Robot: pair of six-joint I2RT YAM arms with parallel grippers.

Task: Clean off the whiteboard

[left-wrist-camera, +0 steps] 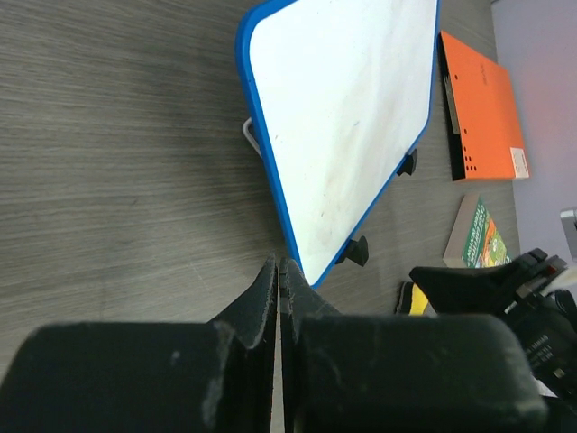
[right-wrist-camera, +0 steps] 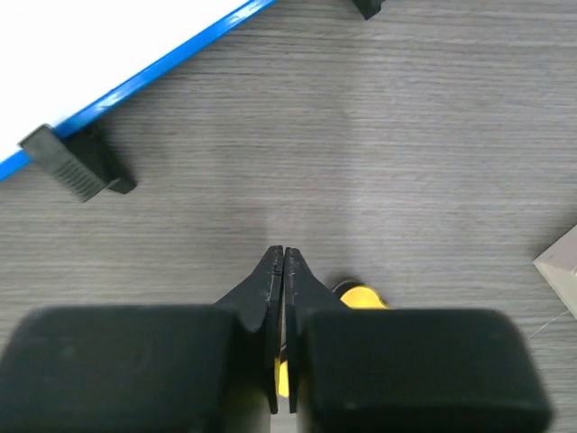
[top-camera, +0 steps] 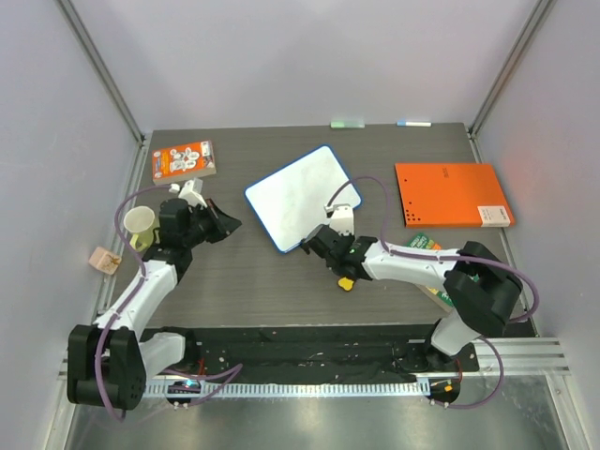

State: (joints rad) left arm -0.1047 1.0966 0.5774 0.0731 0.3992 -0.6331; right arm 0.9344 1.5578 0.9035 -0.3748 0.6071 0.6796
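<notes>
The whiteboard (top-camera: 302, 197), white with a blue frame and black feet, lies tilted at the table's middle, showing only faint smudges. It also shows in the left wrist view (left-wrist-camera: 343, 117) and at the top left of the right wrist view (right-wrist-camera: 108, 45). My left gripper (top-camera: 230, 225) is shut and empty, just left of the board's near corner (left-wrist-camera: 279, 263). My right gripper (top-camera: 309, 242) is shut and empty (right-wrist-camera: 284, 253), just in front of the board's near edge. A small yellow and black object (top-camera: 346, 282) lies on the table under my right wrist (right-wrist-camera: 361, 296).
An orange flat folder (top-camera: 452, 194) lies at the right. A green packet (top-camera: 427, 242) sits beside my right arm. A yellow mug (top-camera: 141, 222) and an orange printed box (top-camera: 184, 161) are at the left. Two markers (top-camera: 413, 123) lie along the back edge.
</notes>
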